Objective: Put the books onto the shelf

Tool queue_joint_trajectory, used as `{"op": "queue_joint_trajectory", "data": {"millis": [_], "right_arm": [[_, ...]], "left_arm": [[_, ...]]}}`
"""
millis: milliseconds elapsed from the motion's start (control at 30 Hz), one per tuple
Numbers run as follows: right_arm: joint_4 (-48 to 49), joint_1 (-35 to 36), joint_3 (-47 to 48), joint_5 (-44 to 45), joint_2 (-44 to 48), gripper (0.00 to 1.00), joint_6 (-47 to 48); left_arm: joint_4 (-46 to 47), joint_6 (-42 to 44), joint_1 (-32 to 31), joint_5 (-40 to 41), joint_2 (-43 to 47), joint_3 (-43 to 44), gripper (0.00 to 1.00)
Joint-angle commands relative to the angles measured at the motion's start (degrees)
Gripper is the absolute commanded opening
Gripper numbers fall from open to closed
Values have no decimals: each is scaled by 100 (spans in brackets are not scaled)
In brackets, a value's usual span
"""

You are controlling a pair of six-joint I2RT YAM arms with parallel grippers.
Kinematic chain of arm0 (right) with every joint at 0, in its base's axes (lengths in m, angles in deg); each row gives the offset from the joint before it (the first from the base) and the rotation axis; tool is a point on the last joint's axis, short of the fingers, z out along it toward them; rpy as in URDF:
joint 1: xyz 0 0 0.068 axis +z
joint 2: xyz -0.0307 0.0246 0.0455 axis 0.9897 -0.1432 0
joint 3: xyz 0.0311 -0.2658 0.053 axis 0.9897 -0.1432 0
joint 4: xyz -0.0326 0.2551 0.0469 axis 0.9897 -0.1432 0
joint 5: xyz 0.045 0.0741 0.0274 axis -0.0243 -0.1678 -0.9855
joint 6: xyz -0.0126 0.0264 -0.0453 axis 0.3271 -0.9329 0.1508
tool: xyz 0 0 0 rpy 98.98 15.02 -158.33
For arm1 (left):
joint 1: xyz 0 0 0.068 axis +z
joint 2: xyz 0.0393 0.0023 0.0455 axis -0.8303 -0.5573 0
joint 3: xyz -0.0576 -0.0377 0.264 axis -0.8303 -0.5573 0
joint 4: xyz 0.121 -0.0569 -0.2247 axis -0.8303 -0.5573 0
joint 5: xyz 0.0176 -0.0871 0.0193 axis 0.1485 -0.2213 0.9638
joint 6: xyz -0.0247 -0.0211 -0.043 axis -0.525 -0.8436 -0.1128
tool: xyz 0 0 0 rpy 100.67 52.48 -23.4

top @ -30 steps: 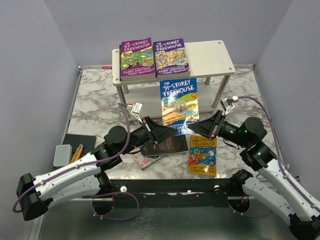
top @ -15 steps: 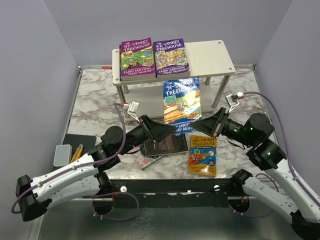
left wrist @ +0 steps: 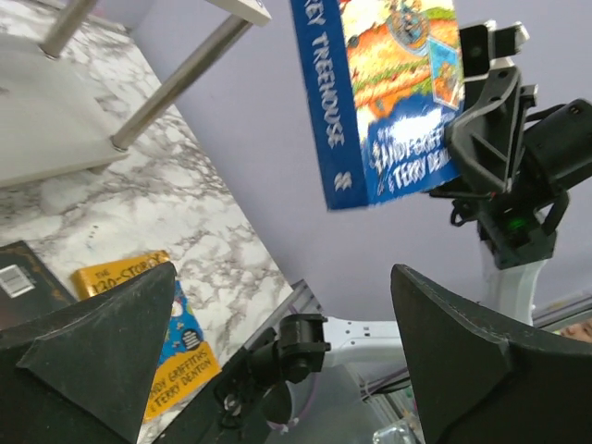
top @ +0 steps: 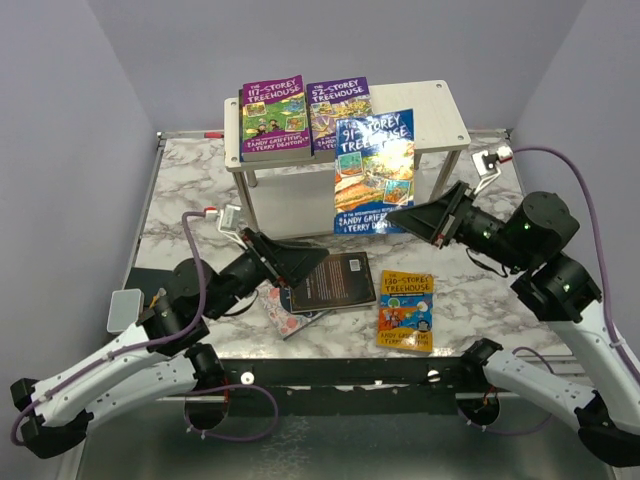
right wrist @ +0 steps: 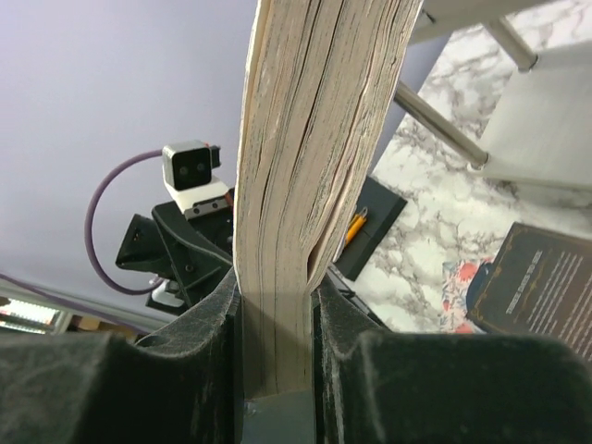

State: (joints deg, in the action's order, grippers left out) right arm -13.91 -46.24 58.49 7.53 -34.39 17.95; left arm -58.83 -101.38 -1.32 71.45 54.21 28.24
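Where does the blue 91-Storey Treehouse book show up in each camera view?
Top external: blue book, centre, held up before the shelf by the right pincer.
Left wrist: the book, top centre, spine toward the camera.
Right wrist: the book, centre, page edges on, clamped between fingers.
Shared landmark: dark brown book lying flat.

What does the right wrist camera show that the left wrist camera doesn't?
Only the right wrist view: page edges of the blue book clamped in the right gripper, and the pink floral book. Only the left wrist view: that book's cover and spine, and the orange book. Both: the blue book held aloft, the dark book, and legs of the shelf.
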Motion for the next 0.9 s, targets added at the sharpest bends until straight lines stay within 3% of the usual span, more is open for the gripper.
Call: {"op": "queue_joint_trajectory", "data": {"millis": [0, 533, 700, 867], "right_arm": [[-135, 6, 859, 453, -369, 0, 676], [-1112, -29, 3950, 464, -2916, 1, 1627], [-1504, -331, 4806, -46, -3575, 1, 1699], [-1481, -867, 5066, -835, -3938, 1, 1363]], "left_arm": [[-1083, 504, 20, 588, 408, 219, 99], [-2911, 1414, 23, 987, 256, 916, 99], [-3152, 1692, 19, 951, 135, 957, 99], [-3250, 1932, 23, 838, 4, 928, 99]]}}
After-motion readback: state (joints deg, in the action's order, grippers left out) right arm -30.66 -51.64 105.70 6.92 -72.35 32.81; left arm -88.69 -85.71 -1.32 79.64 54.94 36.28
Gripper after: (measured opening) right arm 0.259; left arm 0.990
